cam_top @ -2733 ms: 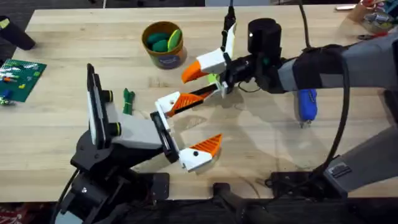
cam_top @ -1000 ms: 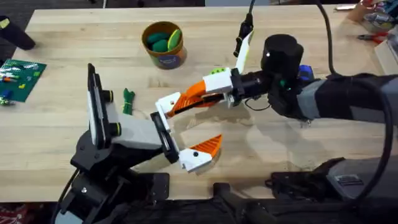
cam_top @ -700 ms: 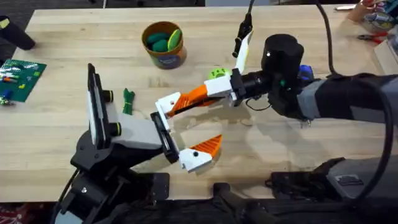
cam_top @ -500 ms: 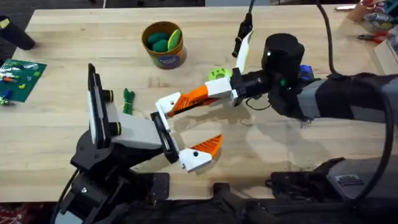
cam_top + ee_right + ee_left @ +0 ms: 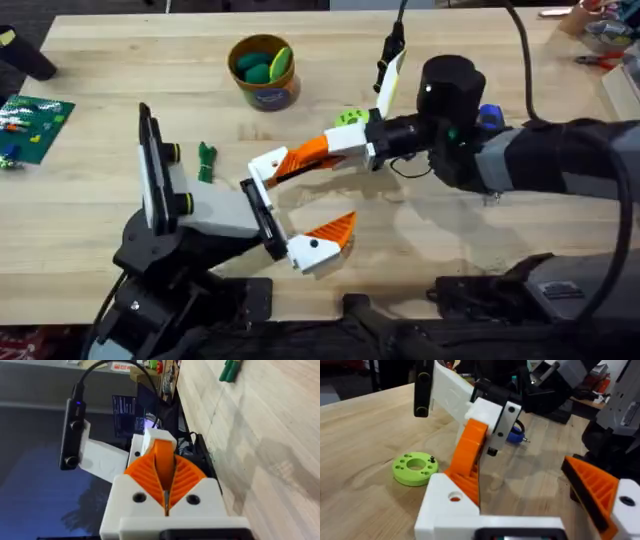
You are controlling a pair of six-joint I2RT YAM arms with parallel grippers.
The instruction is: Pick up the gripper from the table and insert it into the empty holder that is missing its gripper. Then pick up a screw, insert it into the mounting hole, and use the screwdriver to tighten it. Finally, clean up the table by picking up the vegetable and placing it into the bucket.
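Observation:
My left gripper (image 5: 330, 190) (image 5: 525, 460) stands open over the table's middle. Its far white holder (image 5: 265, 166) (image 5: 451, 505), with a round hole in its face, carries an orange gripper finger (image 5: 293, 160) (image 5: 469, 457) (image 5: 161, 451). My right gripper (image 5: 318, 152) (image 5: 165, 480) is shut on that finger's tip. Behind them lies a green disc (image 5: 348, 118) (image 5: 415, 467) with a small dark screw (image 5: 433, 459) standing on it. The blue screwdriver (image 5: 487, 115) (image 5: 516, 436) is partly hidden by the right arm. A green vegetable (image 5: 206, 160) (image 5: 230, 370) lies left of the left gripper. The yellow bucket (image 5: 264, 92) holds green pieces.
A green board (image 5: 32, 125) lies at the table's left edge, with a black object (image 5: 25, 55) at the far left corner. Tools (image 5: 600, 25) sit at the far right corner. The right arm spans the table's right half.
The right gripper came toward the near side from near the bucket onto the left gripper's far orange finger. It has held there for the last second. The left arm shifted slightly.

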